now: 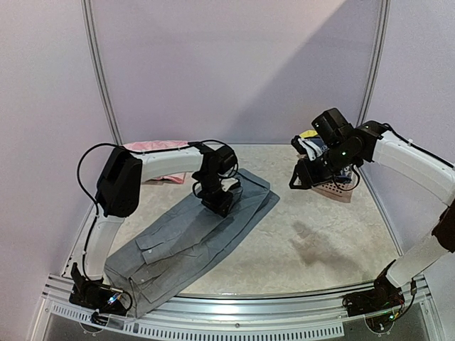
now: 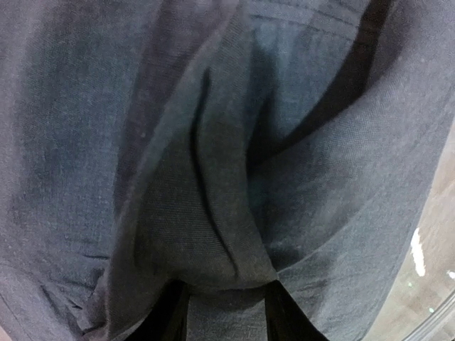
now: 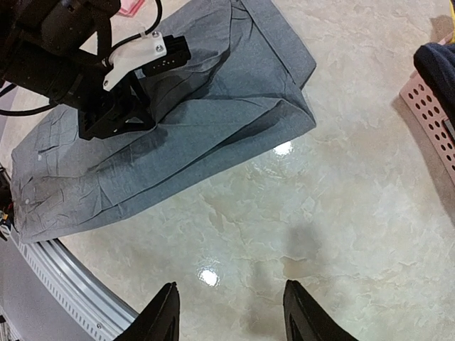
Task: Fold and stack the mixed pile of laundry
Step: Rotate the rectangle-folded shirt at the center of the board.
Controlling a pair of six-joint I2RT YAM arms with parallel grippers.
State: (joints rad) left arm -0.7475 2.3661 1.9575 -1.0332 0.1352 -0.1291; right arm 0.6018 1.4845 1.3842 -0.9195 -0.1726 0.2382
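The grey shirt [image 2: 213, 177] is bunching into a ridge that is running down between the fingers of my left gripper [image 2: 224, 312], so I am judging that gripper to be pinching a fold of it, jaws fairly narrow, with cloth filling most of the wrist view. From above, the left gripper [image 1: 219, 206] is sitting on the far half of the shirt [image 1: 192, 241], which is lying long and partly doubled across the left side of the table [image 1: 320, 241], its near end reaching the front rail. My right gripper [image 3: 227, 312] is hanging over bare table with its jaws apart and nothing between them, well apart from the shirt. Behind it the pink basket [image 1: 334, 190] is holding the other garments [image 1: 320, 145], a navy one [image 3: 437, 64] showing. The risk I am weighing: I may be pinching more than one layer, so lifting could be dragging the whole shirt instead of turning one edge. A one-handed pull would also be skewing the fold.
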